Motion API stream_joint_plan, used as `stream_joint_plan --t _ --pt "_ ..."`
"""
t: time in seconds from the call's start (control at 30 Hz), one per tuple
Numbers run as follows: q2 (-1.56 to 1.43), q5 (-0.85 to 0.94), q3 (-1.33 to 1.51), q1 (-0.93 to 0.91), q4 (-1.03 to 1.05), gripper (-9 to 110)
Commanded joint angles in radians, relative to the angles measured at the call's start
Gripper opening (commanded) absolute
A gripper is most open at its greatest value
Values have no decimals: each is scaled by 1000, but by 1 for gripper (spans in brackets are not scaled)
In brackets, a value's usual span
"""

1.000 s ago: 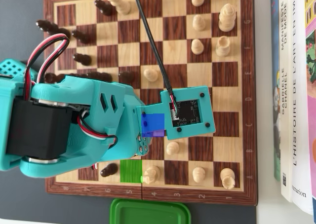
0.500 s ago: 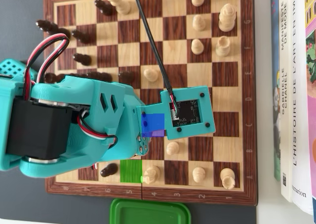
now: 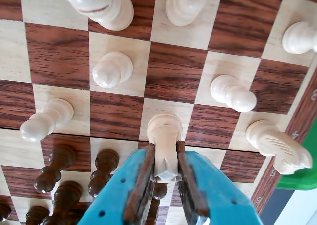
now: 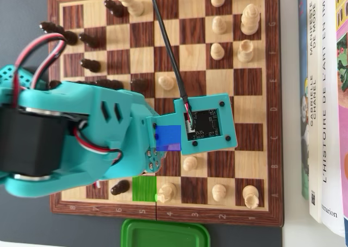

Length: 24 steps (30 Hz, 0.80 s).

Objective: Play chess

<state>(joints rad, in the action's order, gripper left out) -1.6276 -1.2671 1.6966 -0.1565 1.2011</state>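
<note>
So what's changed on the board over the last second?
Only the arm moved: in the overhead view its body shifted slightly left, and the camera mount nudged left. The wrist view shows the gripper closed on a light piece. The other pieces and the green lid stayed put.

I'm seeing the teal arm [image 4: 81,143] reaching in from the left of the overhead view, wrist cam mount [image 4: 205,123] sitting at its far end w/ black cable running up. In wrist view the gripper [image 3: 165,173] is coming in from the bottom edge, jaws clamping both sides of a pale piece [image 3: 164,140], brown pads [image 3: 141,183] pressing against it. Red/black/white servo wires are looping over the arm's rear.
</note>
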Motion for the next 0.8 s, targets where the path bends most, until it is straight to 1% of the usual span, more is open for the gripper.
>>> stream_joint_plan --t 0.0,0.37,0.77 --pt "-91 5 -34 -8 6 4" --pt "-276 5 127 -69 18 5" --pt "-293 5 137 -207 20 5"
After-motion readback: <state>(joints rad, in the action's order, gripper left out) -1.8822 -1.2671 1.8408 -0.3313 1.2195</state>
